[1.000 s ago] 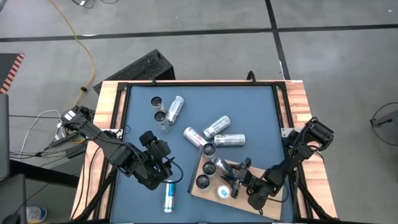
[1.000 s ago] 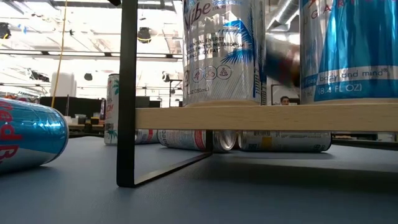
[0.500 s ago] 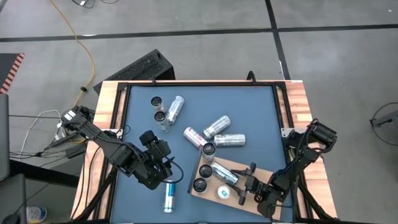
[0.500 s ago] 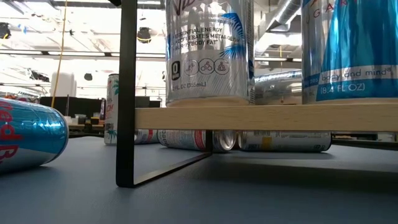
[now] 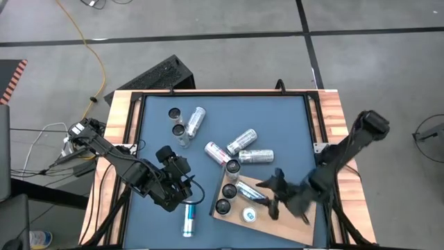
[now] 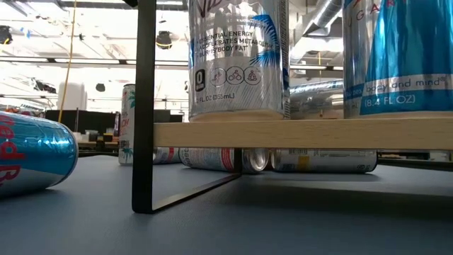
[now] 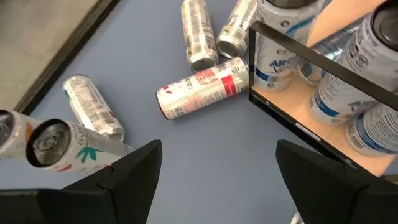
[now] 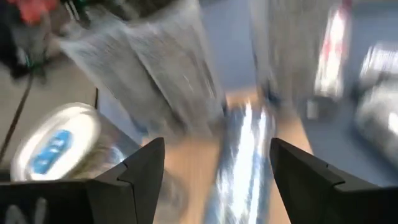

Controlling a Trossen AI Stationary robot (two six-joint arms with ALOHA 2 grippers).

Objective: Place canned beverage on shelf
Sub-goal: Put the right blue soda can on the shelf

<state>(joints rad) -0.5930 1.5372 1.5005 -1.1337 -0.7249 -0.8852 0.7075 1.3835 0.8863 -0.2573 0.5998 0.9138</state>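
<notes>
The shelf [image 5: 277,221] is a light-brown board on a black frame [image 6: 145,106]. Three cans stand upright along its left end [image 5: 230,189], and one with a blue-marked top [image 5: 248,214] stands near its front. A silver can [image 5: 250,193] lies on its side on the board. My right gripper [image 5: 268,198] hovers open above the board, just right of the lying can, which shows blurred [image 8: 244,155] past its fingers. My left gripper [image 5: 183,193] hangs open above the table's left part, over a blue can [image 5: 189,221] lying there.
Several loose cans lie on the blue-grey tabletop: a red-and-white one [image 7: 202,93] beside the shelf's corner, two silver ones [image 5: 248,148] behind it, and more at the far left [image 5: 187,123]. In the low view a blue can [image 6: 35,152] lies left of the shelf's leg.
My right gripper has risen from the shelf, tipping up nearer to level, its fingers still apart. The silver can that was at its fingers now lies on its side on the board. In the low view the nearest upright can has shifted left.
</notes>
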